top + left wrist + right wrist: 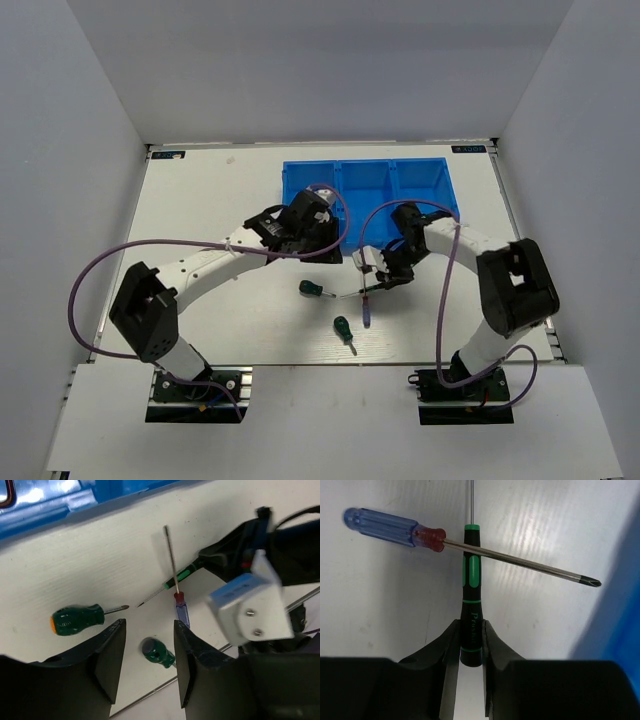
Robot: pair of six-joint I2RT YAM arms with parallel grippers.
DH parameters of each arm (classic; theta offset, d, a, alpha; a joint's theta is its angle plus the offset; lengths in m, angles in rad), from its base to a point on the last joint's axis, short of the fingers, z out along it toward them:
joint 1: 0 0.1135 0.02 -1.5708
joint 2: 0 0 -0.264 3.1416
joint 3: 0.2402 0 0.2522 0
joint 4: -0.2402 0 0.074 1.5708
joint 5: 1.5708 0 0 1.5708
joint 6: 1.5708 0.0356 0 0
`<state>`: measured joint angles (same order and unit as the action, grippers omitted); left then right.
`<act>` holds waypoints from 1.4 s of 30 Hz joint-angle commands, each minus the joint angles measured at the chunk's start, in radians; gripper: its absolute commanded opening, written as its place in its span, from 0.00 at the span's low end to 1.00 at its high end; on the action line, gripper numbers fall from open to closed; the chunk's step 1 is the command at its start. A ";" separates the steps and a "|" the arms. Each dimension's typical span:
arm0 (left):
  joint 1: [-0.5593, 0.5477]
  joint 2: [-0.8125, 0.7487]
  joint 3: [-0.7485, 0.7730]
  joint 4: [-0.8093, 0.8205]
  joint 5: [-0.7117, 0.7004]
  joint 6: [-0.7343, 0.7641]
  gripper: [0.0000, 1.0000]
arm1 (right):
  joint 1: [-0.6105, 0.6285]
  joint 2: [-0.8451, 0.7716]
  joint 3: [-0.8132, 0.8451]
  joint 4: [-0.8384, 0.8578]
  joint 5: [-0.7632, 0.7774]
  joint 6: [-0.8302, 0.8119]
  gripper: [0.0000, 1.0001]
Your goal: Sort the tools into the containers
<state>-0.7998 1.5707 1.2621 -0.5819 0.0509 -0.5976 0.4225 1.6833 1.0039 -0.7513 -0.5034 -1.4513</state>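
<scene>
The blue tray (365, 188) with three compartments stands at the back. My right gripper (380, 280) is shut on the handle of a slim black-and-green screwdriver (471, 605), low over the table; in the wrist view the jaws (471, 630) pinch its end. A blue-handled screwdriver (390, 527) lies crossing it, also seen from above (367, 312). Two stubby green-handled screwdrivers lie on the table (312, 289) (344, 331). My left gripper (325, 245) is open and empty above the table, left of the right gripper. Its wrist view shows the stubby ones (77, 620) (157, 651) and its open jaws (148, 630).
The right gripper's body and white camera mount (247, 607) sit close to the right of my left fingers (112, 655). The tray's front wall (50, 505) lies just beyond the tools. Purple cables (400, 215) loop over the tray's front edge.
</scene>
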 commanded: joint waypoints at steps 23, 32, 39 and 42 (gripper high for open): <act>-0.096 0.112 0.008 0.087 0.112 -0.091 0.58 | -0.047 0.073 0.580 0.080 0.445 0.920 0.00; -0.134 0.279 0.097 -0.061 0.026 0.021 0.62 | -0.039 0.276 0.842 -0.189 0.272 1.174 0.41; -0.144 0.382 0.172 -0.120 -0.059 0.074 0.63 | -0.073 0.172 0.768 -0.186 0.189 1.190 0.65; -0.144 0.419 0.217 -0.151 -0.079 0.093 0.59 | -0.106 0.065 0.667 -0.122 0.154 1.217 0.25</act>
<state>-0.9398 1.9884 1.4223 -0.6937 0.0242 -0.5461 0.3531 1.8923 1.7149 -0.8959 -0.2867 -0.2844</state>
